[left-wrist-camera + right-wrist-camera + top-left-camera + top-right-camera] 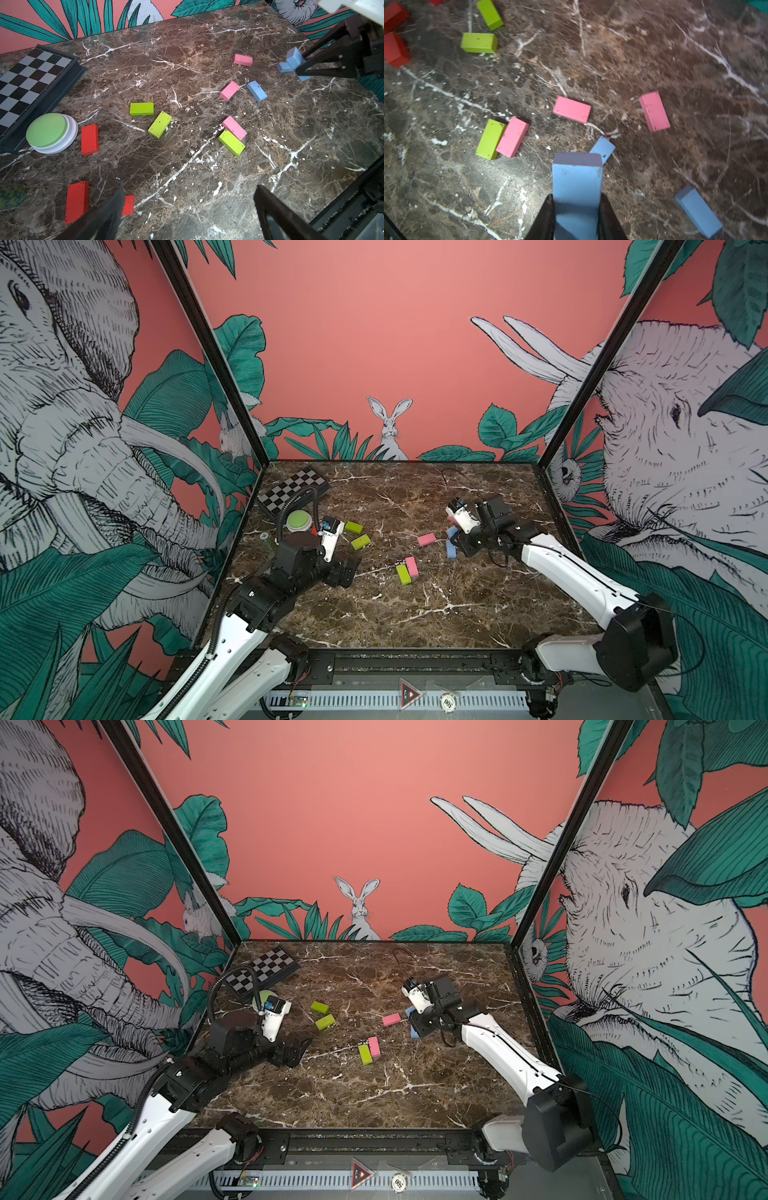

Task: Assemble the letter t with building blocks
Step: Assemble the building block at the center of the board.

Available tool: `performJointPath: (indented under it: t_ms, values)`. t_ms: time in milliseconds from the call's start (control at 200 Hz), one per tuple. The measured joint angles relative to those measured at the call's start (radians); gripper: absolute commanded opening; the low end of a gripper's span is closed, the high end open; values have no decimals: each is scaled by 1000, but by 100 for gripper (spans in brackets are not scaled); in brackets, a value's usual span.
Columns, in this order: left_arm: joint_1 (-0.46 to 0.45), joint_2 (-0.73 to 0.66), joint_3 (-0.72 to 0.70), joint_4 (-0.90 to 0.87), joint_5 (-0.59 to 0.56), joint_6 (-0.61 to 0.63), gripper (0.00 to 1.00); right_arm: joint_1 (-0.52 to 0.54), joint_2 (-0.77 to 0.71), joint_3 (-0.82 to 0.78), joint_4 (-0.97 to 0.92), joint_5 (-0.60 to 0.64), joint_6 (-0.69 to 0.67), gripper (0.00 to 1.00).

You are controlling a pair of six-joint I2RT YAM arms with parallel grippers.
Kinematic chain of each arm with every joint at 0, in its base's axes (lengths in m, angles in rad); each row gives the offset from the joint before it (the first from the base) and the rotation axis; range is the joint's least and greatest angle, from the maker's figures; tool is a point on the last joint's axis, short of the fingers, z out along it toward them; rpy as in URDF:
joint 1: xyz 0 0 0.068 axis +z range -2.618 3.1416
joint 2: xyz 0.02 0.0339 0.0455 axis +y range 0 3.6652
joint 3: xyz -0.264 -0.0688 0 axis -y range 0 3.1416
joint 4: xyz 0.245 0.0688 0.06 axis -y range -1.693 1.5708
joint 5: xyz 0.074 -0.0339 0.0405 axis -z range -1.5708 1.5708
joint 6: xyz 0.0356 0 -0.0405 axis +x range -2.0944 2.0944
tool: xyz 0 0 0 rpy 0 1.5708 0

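The right claw [577, 200] grips a light blue block [577, 180] near the table's [436, 614] right edge. The left claw [189, 189] is wide open.

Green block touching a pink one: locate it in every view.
Top view: green block mid-table, toward the near edge.
Top view: same spot.
Left wrist: in view, near the middle.
Right wrist: in view, beyond the held blue block.
Shared landmark: pink block touching its long side.

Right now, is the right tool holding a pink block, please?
No, the right tool is shut on a light blue block.
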Motion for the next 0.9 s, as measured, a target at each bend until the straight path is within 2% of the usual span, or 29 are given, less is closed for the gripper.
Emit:
performJointPath:
  t_ms: [465,590,900]
  values:
    - [0,-27,0,1,-4,0,99,117,216,220,-235,-76,-476,5]
    - [0,-18,0,1,-4,0,99,118,252,223,-261,-82,-557,5]
    - [0,36,0,-6,-6,0,99,118,447,278,-297,-53,-702,4]
